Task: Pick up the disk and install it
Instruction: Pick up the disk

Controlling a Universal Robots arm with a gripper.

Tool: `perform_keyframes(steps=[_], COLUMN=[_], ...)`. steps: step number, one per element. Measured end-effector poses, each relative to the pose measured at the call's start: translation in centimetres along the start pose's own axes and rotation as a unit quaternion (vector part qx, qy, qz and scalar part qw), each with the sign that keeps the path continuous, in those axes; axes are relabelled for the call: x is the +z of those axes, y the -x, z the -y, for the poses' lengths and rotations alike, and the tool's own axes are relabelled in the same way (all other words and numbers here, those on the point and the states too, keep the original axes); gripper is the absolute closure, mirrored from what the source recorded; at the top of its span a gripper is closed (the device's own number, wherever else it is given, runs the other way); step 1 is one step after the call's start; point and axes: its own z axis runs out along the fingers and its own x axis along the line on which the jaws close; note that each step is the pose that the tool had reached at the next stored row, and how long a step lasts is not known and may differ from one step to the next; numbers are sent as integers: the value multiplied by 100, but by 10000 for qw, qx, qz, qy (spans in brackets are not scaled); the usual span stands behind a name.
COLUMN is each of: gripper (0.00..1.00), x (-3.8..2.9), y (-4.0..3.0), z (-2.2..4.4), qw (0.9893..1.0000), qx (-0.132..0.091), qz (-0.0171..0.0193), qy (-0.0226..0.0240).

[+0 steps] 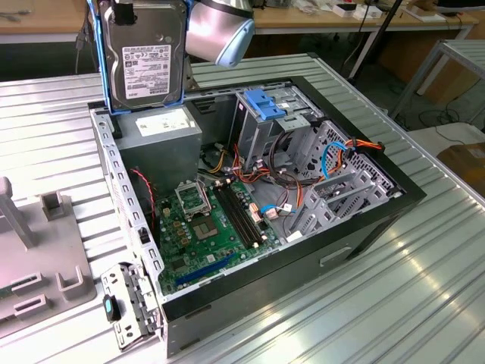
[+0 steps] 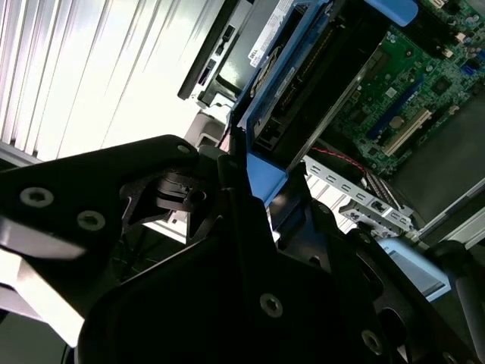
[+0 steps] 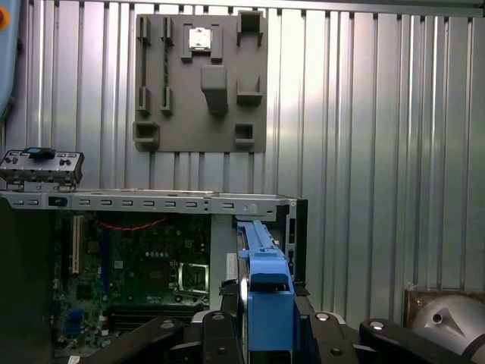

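Observation:
The disk, grey metal with a white label in a bright blue carrier, hangs upright in the air at the exterior view's upper left. It is above the power supply at the back of the open computer case. My gripper is shut on its top edge. In the first wrist view the disk shows edge-on with my gripper clamped on either side. In the second wrist view the disk extends away from my gripper over the motherboard.
Inside the case are an upright metal drive cage with a blue top, loose cables and the green motherboard. A grey fixture plate lies on the ribbed metal table beside the case. A metal bracket sticks out at the case's near corner.

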Motion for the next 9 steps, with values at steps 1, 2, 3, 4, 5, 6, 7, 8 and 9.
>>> perform_keyframes(steps=[1, 2, 3, 4, 5, 6, 7, 8, 9], gripper=[64, 64, 64, 64, 64, 64, 64, 64, 64], x=[0, 0, 0, 0, 0, 0, 0, 0, 0], y=[0, 0, 0, 0, 0, 0, 0, 0, 0], z=[1, 2, 3, 3, 4, 5, 5, 6, 9], qw=[10000, 10000, 10000, 10000, 10000, 10000, 10000, 10000, 10000], qx=[0, 0, 0, 0, 0, 0, 0, 0, 0], qz=[0, 0, 0, 0, 0, 0, 0, 0, 0], qy=[0, 0, 0, 0, 0, 0, 0, 0, 0])
